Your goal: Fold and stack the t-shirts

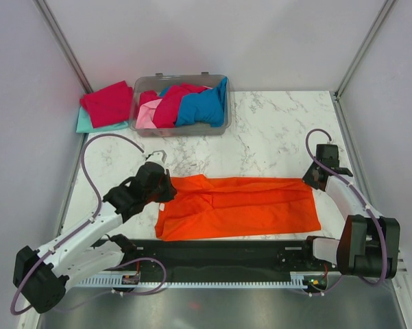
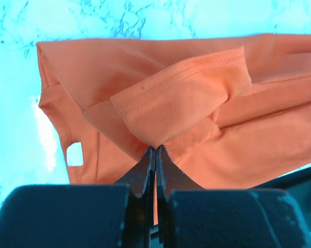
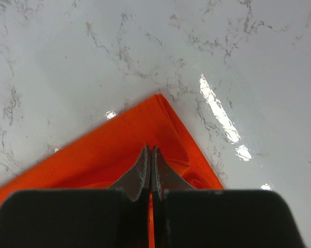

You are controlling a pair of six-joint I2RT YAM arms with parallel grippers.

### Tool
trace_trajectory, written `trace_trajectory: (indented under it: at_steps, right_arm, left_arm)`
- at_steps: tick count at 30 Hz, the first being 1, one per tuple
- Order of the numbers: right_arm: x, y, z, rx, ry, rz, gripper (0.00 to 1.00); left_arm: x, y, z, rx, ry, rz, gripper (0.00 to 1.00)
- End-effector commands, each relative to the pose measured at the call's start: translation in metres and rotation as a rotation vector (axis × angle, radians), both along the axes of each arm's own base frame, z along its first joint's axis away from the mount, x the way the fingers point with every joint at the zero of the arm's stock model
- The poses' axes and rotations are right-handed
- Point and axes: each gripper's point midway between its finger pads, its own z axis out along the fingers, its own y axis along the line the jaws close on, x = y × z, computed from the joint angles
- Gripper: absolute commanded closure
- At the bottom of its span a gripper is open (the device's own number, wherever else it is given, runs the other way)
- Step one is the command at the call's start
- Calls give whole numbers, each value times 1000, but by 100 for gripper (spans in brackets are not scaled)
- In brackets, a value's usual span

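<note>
The bright orange t-shirt (image 1: 240, 205) lies folded lengthwise into a long band near the table's front. My left gripper (image 1: 166, 189) is at its left end, shut on a sleeve fold of the shirt (image 2: 186, 98), which rises to the closed jaws (image 2: 155, 148). My right gripper (image 1: 314, 179) is at the shirt's far right corner, and its jaws (image 3: 150, 149) are shut on the orange cloth (image 3: 114, 147). A crimson red t-shirt (image 1: 107, 103) lies folded on a teal one (image 1: 89, 125) at the far left.
A clear grey plastic bin (image 1: 182, 129) at the back holds crumpled red (image 1: 173, 103), pink (image 1: 148, 116) and blue (image 1: 204, 106) shirts. White marble table (image 1: 274, 130). A black rail runs along the near edge (image 1: 226, 250). Walls close in on both sides.
</note>
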Motion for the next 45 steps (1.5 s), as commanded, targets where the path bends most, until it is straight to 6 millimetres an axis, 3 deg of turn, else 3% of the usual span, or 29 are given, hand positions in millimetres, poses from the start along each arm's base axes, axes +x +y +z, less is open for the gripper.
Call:
trace_trajectory:
  at_steps: [1, 9, 11, 15, 16, 19, 23, 28, 30, 31, 32, 35, 40, 41, 42, 44, 45]
  right_arm:
    - [3, -4, 14, -12, -43, -19, 100]
    - [-9, -17, 27, -56, -75, -120, 100]
    - [-11, -18, 28, -43, -91, -151, 96]
    - [-18, -15, 20, -3, -90, -193, 61]
    - [-19, -15, 21, 1, -96, -201, 41]
    - [-17, -19, 27, 5, -123, -232, 19]
    - [-5, -14, 47, 36, -185, -203, 19]
    - [12, 12, 64, 110, -256, -71, 25]
    - [13, 34, 61, 144, -247, 9, 26]
    - [14, 44, 60, 154, -243, 42, 26]
    - [12, 63, 54, 172, -224, 110, 26]
    - [5, 84, 29, 188, -153, 171, 25]
    - [-6, 100, -3, 260, -91, 193, 26]
    - [-8, 100, -7, 261, -81, 193, 26]
    - [-9, 100, -8, 259, -79, 197, 25]
    - [-10, 98, -6, 250, -82, 201, 25]
    - [-11, 97, -3, 241, -86, 208, 24]
  left_arm:
    - [-8, 9, 6, 24, 14, 8, 98]
    - [-30, 2, -4, -66, 82, -9, 98]
    - [-35, 0, -4, -86, 98, -15, 98]
    - [-45, -2, -10, -129, 147, 6, 94]
    - [-53, -6, -13, -155, 186, -13, 86]
    - [-70, -10, -18, -210, 251, -15, 68]
    - [-86, -15, -12, -263, 266, -39, 52]
    - [-71, -5, -7, -212, 200, 20, 51]
    - [-66, -7, -14, -188, 204, 23, 51]
    - [-64, -7, -28, -148, 243, 28, 51]
    - [-62, -9, -34, -136, 253, 28, 51]
    - [-48, -13, -60, -53, 287, 47, 51]
    - [-16, -19, -87, 73, 315, 77, 51]
    - [-6, -24, -85, 75, 313, 75, 52]
    - [-6, -26, -102, 113, 367, 68, 52]
    - [12, -43, -100, 104, 353, 39, 54]
    - [12, -48, -117, 128, 402, 19, 56]
